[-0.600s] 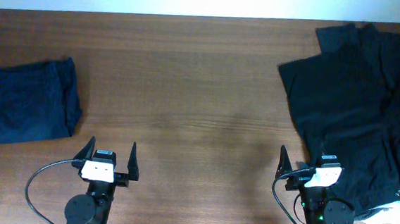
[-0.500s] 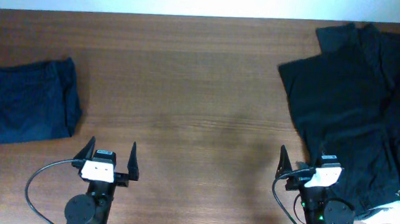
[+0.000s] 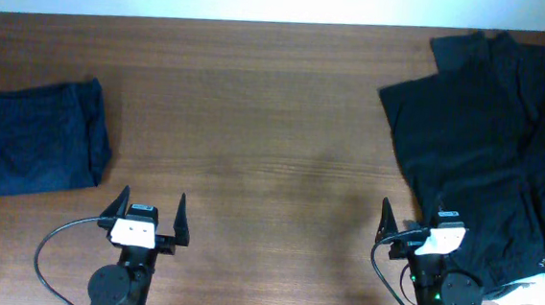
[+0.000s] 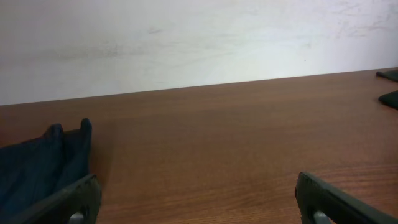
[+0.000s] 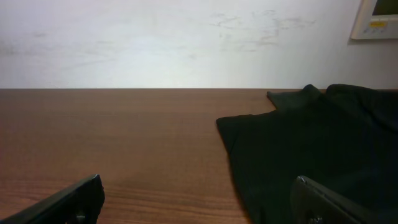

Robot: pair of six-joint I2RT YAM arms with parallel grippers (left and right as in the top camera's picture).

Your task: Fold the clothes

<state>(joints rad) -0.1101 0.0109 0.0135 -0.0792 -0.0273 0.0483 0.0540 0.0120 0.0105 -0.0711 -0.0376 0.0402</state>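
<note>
A folded navy blue garment (image 3: 38, 139) lies at the table's left; its edge shows in the left wrist view (image 4: 43, 158). A heap of large black clothes (image 3: 490, 139) covers the right side, with a pale lining (image 3: 544, 290) showing at its near right edge; it also fills the right of the right wrist view (image 5: 311, 143). My left gripper (image 3: 147, 211) is open and empty at the near edge, right of the navy garment (image 4: 196, 199). My right gripper (image 3: 412, 220) is open and empty, its right finger over the black heap's edge (image 5: 199, 199).
The brown wooden table (image 3: 255, 122) runs to a pale wall (image 4: 186, 37) at the back. A black cable (image 3: 50, 243) loops beside the left arm's base. A pale wall panel (image 5: 376, 18) shows at the upper right of the right wrist view.
</note>
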